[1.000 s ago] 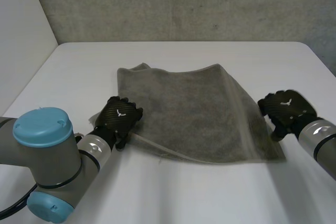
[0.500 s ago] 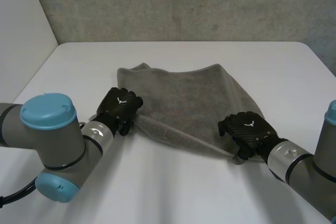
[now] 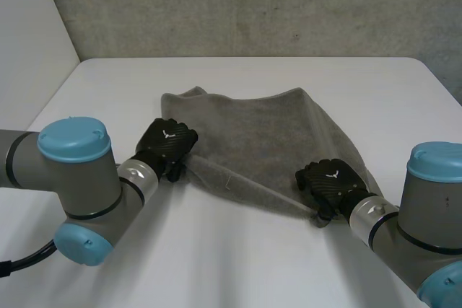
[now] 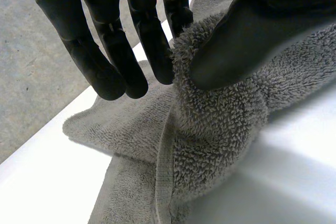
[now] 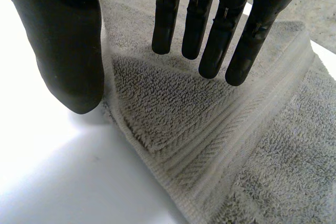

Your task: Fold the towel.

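1. Obstructions. Nothing lies between the left hand (image 3: 167, 146) and the right hand (image 3: 328, 178) except the towel (image 3: 260, 128) itself. The table around both hands is bare. The left arm (image 3: 79, 178) and right arm (image 3: 426, 214) reach in from the near side and do not cross.

2. Towel. It is grey terry cloth. Its far part lies flat on the table beyond both hands. Its near edge runs slack from one hand to the other and is raised off the surface only at the left hand.

3. Left hand. It pinches a bunched near corner of the towel. The thumb (image 4: 247, 35) presses the pile against the fingers (image 4: 152, 45) behind it. A flat hem (image 4: 163, 171) hangs below the pinch.

4. Right hand. It is open at the opposite near corner, which is turned over into a triangular flap under the palm. The fingers are straight and close together. The thumb is set against the flap's edge, with the cloth between thumb and fingers. A woven band (image 5: 236, 135) crosses the flap.

5. Count. There is one towel, two hands, two arms and one table.

6. Surface and room. The table (image 3: 238, 265) is white and smooth, with rounded far corners. A rough grey concrete wall (image 3: 253, 5) stands behind it. A plain white panel (image 3: 29, 48) stands on the left arm's side.
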`<control>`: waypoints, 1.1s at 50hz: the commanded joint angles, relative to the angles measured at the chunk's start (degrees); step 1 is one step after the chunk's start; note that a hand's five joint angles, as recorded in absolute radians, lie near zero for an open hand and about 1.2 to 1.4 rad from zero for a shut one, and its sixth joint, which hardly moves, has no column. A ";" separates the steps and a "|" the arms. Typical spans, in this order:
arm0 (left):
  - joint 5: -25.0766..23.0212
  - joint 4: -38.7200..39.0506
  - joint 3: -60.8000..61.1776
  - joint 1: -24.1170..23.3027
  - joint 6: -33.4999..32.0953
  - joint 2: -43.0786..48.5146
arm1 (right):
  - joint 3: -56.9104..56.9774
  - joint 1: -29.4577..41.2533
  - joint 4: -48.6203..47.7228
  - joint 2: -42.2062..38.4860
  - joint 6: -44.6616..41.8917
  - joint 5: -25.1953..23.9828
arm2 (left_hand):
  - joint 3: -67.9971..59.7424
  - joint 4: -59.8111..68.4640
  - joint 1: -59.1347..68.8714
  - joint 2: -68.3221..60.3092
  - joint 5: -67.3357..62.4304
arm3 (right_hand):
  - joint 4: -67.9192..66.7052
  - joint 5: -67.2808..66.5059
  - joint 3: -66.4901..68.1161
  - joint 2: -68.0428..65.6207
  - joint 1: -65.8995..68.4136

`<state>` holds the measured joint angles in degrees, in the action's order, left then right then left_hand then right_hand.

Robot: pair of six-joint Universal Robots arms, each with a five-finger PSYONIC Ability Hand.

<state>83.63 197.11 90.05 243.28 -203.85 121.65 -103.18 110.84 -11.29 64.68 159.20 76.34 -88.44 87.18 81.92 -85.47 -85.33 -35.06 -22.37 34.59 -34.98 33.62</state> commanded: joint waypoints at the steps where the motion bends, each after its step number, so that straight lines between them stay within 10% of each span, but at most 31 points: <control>1: 0.31 -0.05 -2.06 0.09 0.12 1.49 | 0.00 0.25 0.13 0.09 0.23 0.04 | 8.44 -7.18 -1.92 5.47 15.33 | 1.76 -0.92 -1.30 1.69 -0.33; 10: 0.66 -0.05 -2.07 0.53 1.26 1.49 | 1.14 0.95 0.04 -0.61 0.23 0.04 | 8.44 -7.18 -1.92 5.47 15.33 | -7.83 -10.51 8.29 -7.90 9.27; 17: 0.83 -0.05 -1.80 0.96 3.10 1.40 | 2.46 0.34 -0.04 -3.07 0.15 0.22 | 8.44 -7.18 -1.92 5.47 15.33 | -44.89 -47.58 45.35 -44.97 46.33; 31: 0.31 -0.23 1.62 0.35 3.02 0.70 | 2.90 -6.15 -2.15 2.55 -1.61 3.56 | 56.50 -55.24 -49.98 53.53 63.39 | -44.94 -47.63 45.41 -45.02 46.38; 55: -0.13 -0.84 6.55 0.70 2.22 -3.52 | 2.72 -11.53 -2.15 3.25 -3.02 3.38 | 48.30 -47.03 -41.77 45.33 55.19 | -44.94 -47.63 45.41 -45.02 46.38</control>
<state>83.84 196.88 96.25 242.35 -201.52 119.28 -100.42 98.88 -13.45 68.09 156.14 79.73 -39.24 39.33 39.27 -39.31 -39.26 -77.09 -67.35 76.54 -75.87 76.80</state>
